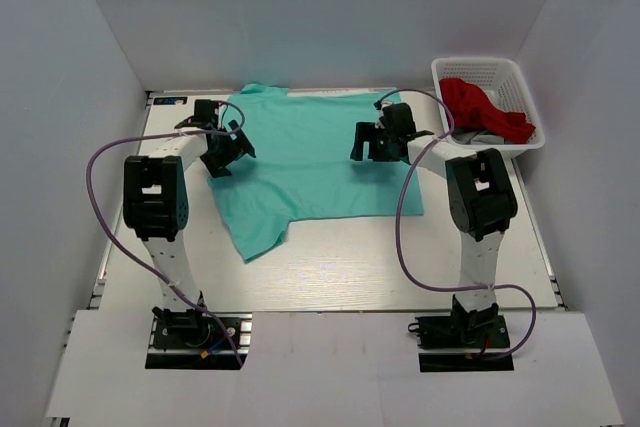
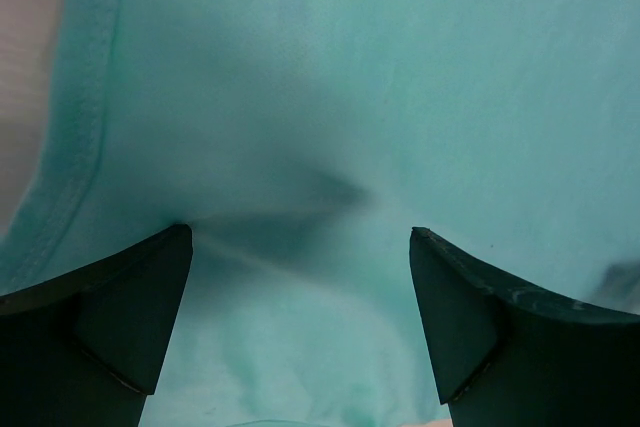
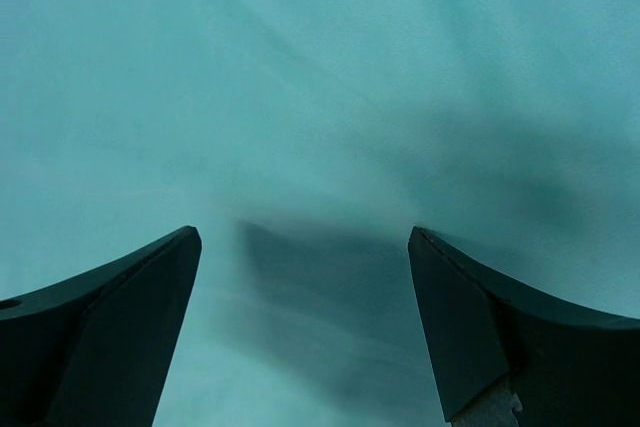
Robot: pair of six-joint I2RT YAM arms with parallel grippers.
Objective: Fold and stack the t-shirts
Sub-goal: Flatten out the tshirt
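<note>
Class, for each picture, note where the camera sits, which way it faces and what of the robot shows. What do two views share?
Top external: above and behind the arms, looking down on the white table, the turquoise-green cloth t-shirt and a white plastic basket; both arms show, left gripper and right gripper.
Left wrist: on the left wrist, facing the shirt's stitched edge; open fingers show.
Right wrist: on the right wrist, facing plain cloth; open fingers show.
Shared: both wrist views see the shirt.
</note>
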